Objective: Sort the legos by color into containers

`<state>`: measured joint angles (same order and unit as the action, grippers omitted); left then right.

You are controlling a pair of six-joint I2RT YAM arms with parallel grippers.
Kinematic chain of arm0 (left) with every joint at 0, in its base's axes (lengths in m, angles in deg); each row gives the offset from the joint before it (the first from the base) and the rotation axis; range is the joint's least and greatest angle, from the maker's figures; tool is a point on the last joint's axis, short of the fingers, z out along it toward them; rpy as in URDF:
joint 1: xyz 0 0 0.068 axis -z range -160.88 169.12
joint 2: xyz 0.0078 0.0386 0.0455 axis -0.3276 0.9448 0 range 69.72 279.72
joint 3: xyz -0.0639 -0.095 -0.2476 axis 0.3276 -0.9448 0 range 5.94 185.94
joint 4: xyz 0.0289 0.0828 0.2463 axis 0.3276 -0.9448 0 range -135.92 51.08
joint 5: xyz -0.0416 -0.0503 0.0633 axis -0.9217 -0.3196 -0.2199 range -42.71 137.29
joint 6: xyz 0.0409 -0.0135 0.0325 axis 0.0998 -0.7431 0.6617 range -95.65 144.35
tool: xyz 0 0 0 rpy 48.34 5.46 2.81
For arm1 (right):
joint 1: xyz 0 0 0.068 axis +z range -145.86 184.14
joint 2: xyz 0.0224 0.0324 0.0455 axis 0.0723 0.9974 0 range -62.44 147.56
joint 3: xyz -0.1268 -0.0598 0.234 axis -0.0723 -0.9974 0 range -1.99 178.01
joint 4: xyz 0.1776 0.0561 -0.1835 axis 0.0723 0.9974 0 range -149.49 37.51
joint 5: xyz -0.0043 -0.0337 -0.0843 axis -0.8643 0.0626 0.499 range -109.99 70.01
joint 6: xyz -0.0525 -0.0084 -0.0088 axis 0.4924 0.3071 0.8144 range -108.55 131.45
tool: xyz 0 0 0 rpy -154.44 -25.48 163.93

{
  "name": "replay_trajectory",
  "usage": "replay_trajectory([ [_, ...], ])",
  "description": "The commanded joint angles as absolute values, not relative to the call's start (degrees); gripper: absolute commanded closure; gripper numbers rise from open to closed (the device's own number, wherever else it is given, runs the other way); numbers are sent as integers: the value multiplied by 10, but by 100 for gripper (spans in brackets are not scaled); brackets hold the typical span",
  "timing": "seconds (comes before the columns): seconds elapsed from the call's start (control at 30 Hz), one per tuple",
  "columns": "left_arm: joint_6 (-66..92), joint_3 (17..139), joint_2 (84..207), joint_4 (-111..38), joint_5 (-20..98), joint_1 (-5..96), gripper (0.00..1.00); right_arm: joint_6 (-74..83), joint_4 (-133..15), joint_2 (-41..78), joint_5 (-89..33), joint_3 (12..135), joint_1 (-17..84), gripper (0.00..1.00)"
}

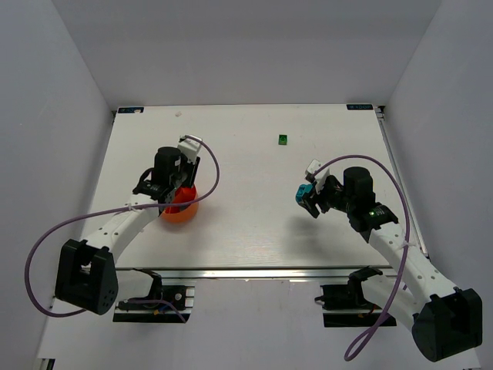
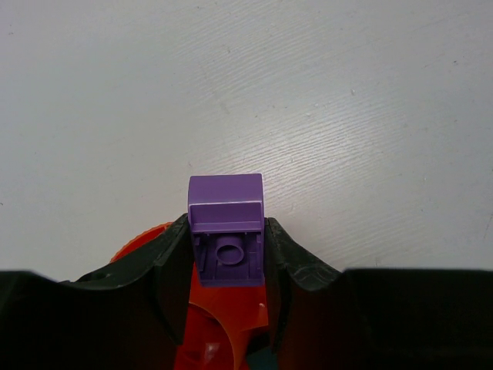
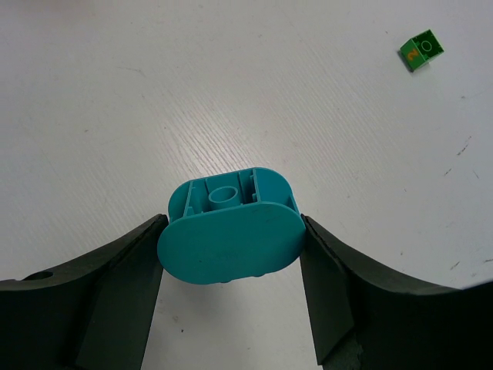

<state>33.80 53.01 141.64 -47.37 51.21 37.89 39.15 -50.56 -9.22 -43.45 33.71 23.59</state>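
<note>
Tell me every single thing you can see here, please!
purple brick: one, purple, pinched in the left pincer, over the bowls.
teal brick: one, teal, pinched in the right pincer, over the table's right side.
green brick: one, green, lying alone at the table's far middle.
orange bowl: one, orange, on the table's left side, under the left pincer.
red bowl: one, red, against or inside the orange bowl; cannot tell which.
table: one, white.
cables: two, purple, looping along the arms.
arms: two, white and black, at the near edge.
left pincer: one, black, shut on the purple brick.
right pincer: one, black, shut on the teal brick.
</note>
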Motion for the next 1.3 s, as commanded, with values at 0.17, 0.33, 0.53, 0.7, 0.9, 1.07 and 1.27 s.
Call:
replay_trajectory([
  [0.17, 336, 509, 1406, -451, 495, 363, 89, 400, -515, -104, -449, 335, 230, 100],
  [0.33, 331, 503, 1409, -448, 493, 363, 84, 400, -514, -105, -450, 334, 228, 100],
  [0.53, 325, 501, 1411, -447, 503, 357, 51, 400, -513, -107, -453, 335, 229, 100],
  [0.7, 322, 502, 1411, -448, 507, 357, 40, 402, -511, -106, -456, 335, 227, 100],
  [0.9, 319, 509, 1414, -453, 510, 357, 34, 402, -511, -106, -456, 335, 227, 100],
  [1.07, 309, 544, 1398, -472, 493, 357, 32, 411, -506, -105, -470, 333, 227, 100],
  [1.27, 267, 636, 1365, -512, 404, 357, 70, 541, -433, -69, -663, 353, 248, 100],
])
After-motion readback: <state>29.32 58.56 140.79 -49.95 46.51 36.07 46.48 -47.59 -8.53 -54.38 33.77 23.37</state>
